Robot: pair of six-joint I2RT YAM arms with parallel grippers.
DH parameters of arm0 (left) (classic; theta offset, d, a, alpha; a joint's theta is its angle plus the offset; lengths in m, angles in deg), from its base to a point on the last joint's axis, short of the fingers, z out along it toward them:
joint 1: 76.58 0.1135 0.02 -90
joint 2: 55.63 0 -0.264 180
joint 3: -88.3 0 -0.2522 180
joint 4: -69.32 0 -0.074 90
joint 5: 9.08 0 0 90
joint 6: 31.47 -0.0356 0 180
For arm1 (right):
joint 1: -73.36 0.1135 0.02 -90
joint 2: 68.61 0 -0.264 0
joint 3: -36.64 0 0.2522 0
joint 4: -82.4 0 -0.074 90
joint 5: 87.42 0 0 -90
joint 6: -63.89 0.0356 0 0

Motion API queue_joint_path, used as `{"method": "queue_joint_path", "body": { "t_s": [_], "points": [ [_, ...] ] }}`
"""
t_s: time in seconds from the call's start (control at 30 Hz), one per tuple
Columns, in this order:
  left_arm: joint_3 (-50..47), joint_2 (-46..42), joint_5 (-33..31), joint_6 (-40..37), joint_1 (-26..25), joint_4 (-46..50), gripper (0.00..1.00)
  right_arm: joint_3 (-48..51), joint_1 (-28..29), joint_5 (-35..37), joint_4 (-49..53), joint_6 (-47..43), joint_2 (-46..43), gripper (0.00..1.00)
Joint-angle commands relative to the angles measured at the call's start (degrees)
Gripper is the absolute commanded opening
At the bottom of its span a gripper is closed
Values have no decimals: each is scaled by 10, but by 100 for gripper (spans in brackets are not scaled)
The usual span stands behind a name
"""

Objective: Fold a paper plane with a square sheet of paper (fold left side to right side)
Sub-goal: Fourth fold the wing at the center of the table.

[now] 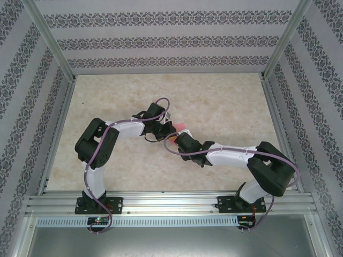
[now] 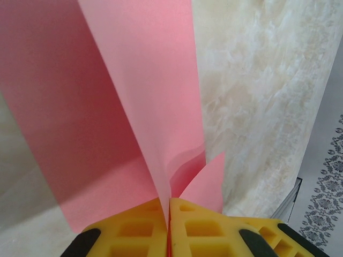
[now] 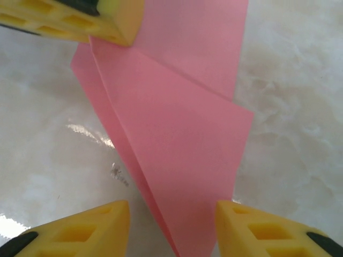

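My left tool (image 2: 169, 227) is pinched shut on the pink paper (image 2: 118, 107), and the folded paper stands up from it. My right tool (image 3: 171, 214) has its two sides apart. The narrow end of the paper lies between them, low over the bench (image 3: 289, 107). The paper's long way runs straight from my right tool to my left one. I think my right tool is in the best spot to grab that near end.
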Motion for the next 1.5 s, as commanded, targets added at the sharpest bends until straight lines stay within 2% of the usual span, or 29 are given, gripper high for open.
{"method": "queue_joint_path", "body": {
  "t_s": [0.0,0.17,0.7,0.77,0.87,1.03,1.17,1.47],
  "points": [
    [-1,-28,-8,3,-7,-5,10,-18,6,26,-9,-13,16,44],
    [1,-29,-7,3,-7,-3,10,-21,4,40,-10,-11,31,42],
    [9,-28,-6,-1,-7,6,11,-13,-10,19,-24,0,37,28],
    [11,-27,-6,-2,-7,8,11,-13,-12,13,-21,-1,36,29],
    [12,-27,-6,-3,-7,9,11,-9,-10,0,-22,-4,22,36],
    [12,-26,-6,-3,-7,9,11,14,-12,-16,-42,-5,-26,44],
    [14,-27,-6,-4,-7,10,11,16,-19,-10,-48,-14,-33,45],
    [15,-28,-6,-5,-7,14,11,-12,-19,9,-48,-23,23,44]
  ]
}}
